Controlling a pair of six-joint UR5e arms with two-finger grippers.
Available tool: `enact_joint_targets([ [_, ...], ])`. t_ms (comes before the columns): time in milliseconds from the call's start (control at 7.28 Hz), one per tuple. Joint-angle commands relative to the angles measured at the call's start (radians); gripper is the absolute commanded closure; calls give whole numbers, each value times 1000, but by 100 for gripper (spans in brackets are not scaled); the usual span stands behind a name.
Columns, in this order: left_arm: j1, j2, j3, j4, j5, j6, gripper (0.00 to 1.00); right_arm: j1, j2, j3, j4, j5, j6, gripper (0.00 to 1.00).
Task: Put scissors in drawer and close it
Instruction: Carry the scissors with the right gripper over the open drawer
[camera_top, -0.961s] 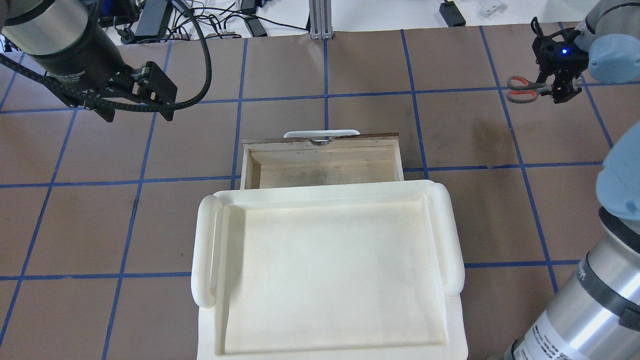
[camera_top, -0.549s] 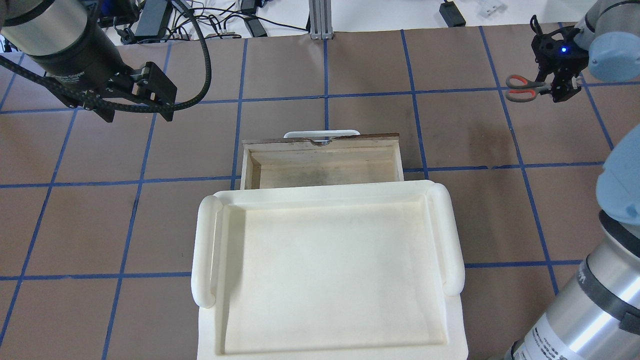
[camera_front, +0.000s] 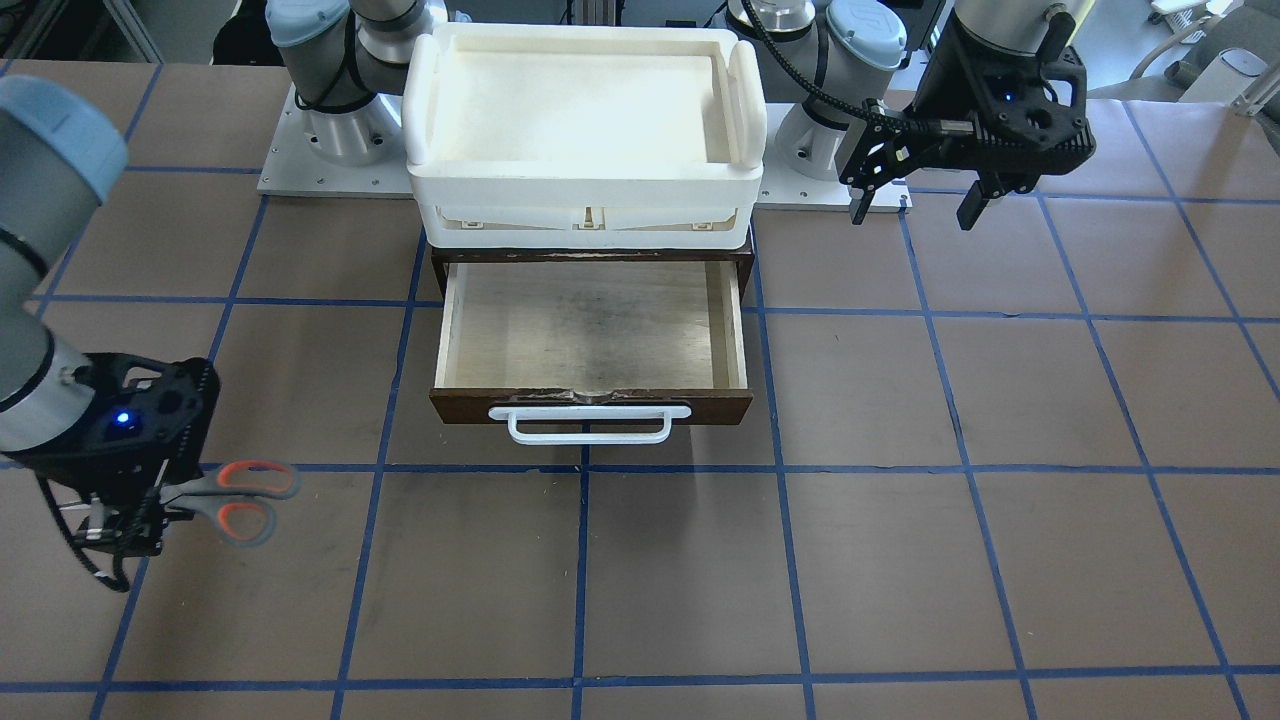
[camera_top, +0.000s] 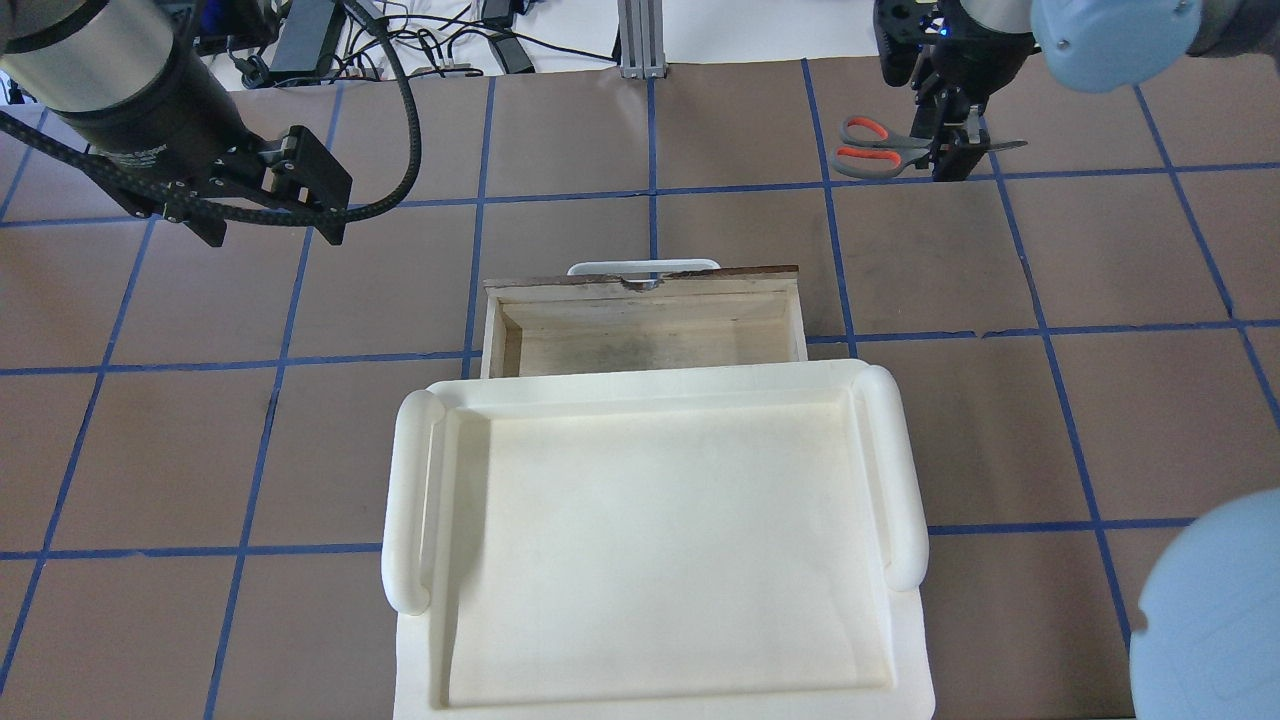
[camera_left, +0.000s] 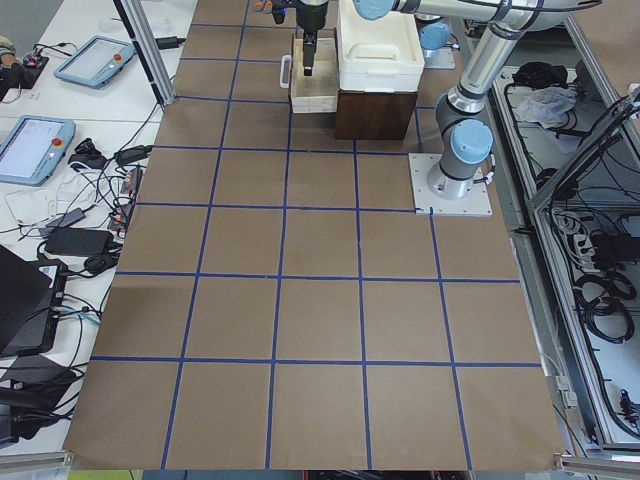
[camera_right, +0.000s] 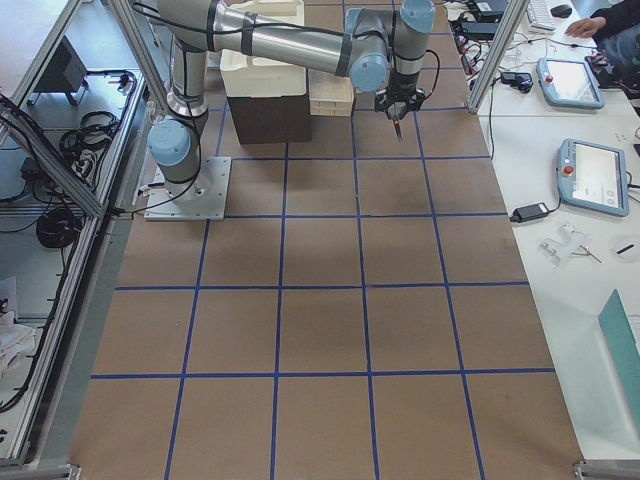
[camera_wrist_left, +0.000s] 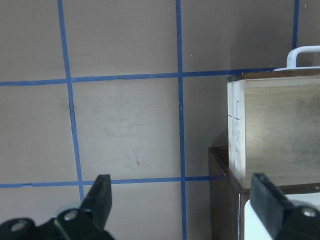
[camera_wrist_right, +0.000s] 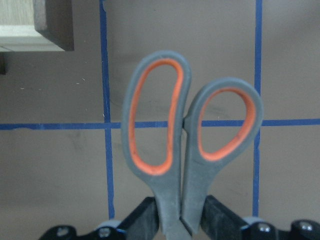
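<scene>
The scissors (camera_top: 868, 146), grey handles lined orange-red, hang in my right gripper (camera_top: 950, 150), which is shut on them near the pivot. The handles point toward the drawer side and a blade tip sticks out the other way. In the right wrist view the scissors (camera_wrist_right: 190, 130) fill the middle between the fingers (camera_wrist_right: 145, 216). The dark brown drawer (camera_top: 640, 335) stands open with its pale inside bare and its white handle (camera_top: 643, 266) on the far front. The scissors (camera_front: 238, 495) are held beyond and to the side of the drawer (camera_front: 590, 340). My left gripper (camera_top: 270, 218) is open and empty, left of the drawer.
A white plastic tray (camera_top: 415, 500) sits on top of the cabinet over the drawer, and it also shows in the front view (camera_front: 420, 100). Brown table with blue tape grid. Cables and power bricks (camera_top: 300, 35) lie past the far edge.
My right gripper has carried the scissors to the left and farther from the robot, closer to the drawer's front. The left arm and the drawer have not moved.
</scene>
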Motion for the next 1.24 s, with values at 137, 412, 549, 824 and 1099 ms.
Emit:
enact_joint_targets([
  [137, 0, 0, 0, 0, 0, 1, 0, 199, -41, 10, 41, -12, 226, 100],
  [412, 0, 0, 0, 0, 2, 1, 0, 263, -39, 15, 42, -7, 326, 100],
  [549, 0, 0, 0, 0, 2, 1, 0, 310, -38, 26, 38, -10, 354, 100],
  [824, 0, 0, 0, 0, 0, 1, 0, 369, -34, 61, 25, -6, 406, 100],
  [1099, 0, 0, 0, 1, 0, 0, 0, 412, -30, 107, 15, -7, 447, 100],
])
